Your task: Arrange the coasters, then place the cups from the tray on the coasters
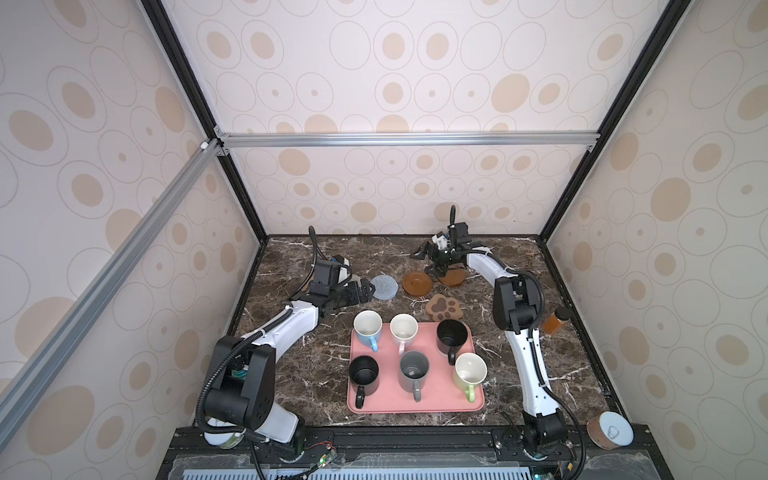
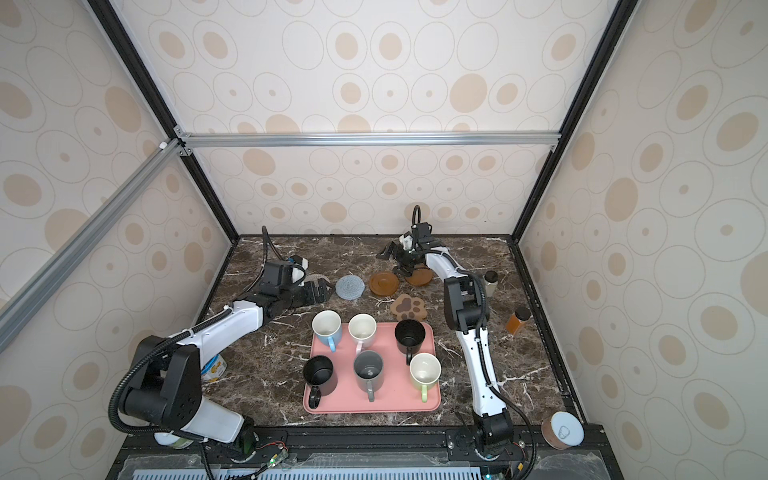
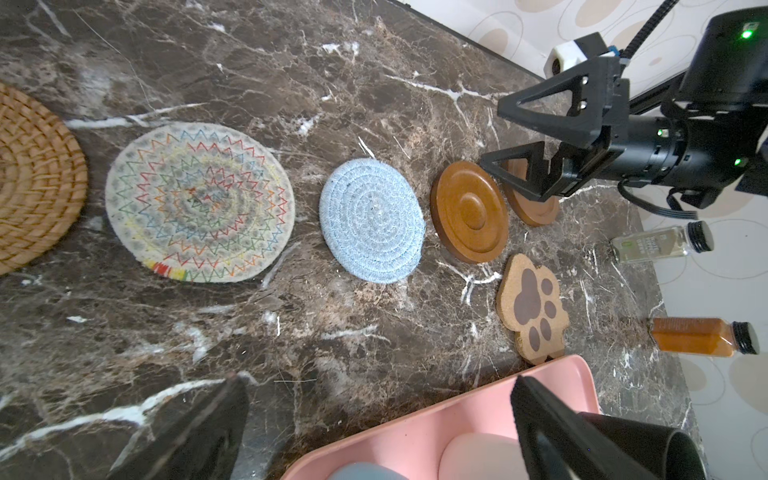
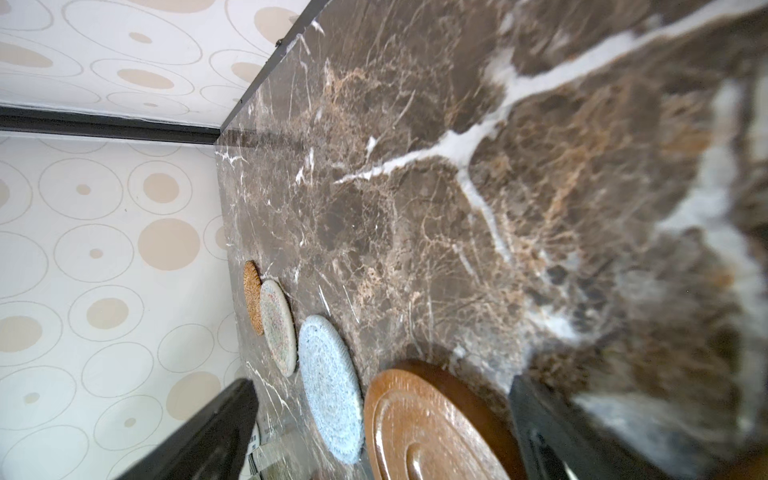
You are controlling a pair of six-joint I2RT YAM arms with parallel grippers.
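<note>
Six coasters lie in a row behind the tray: tan rattan [image 3: 33,178], cream woven [image 3: 199,201], grey-blue [image 3: 372,220], two wooden discs [image 3: 469,212] [image 3: 536,208], and below them the paw [image 3: 532,307]. The pink tray [image 1: 415,405] holds the cups: light blue [image 1: 368,328], pink [image 1: 403,330], black [image 1: 452,336], black [image 1: 364,374], grey [image 1: 414,370], green [image 1: 470,372]. My left gripper [image 1: 357,293] is open and empty beside the grey-blue coaster [image 1: 384,286]. My right gripper [image 1: 430,261] hangs open and empty over the wooden discs [image 4: 428,428].
An amber bottle [image 1: 555,322] and a clear bottle [image 2: 490,282] stand at the right wall. A white-lidded can [image 1: 611,430] lies at the front right corner, and another can [image 2: 214,368] sits under the left arm. Walls close in three sides.
</note>
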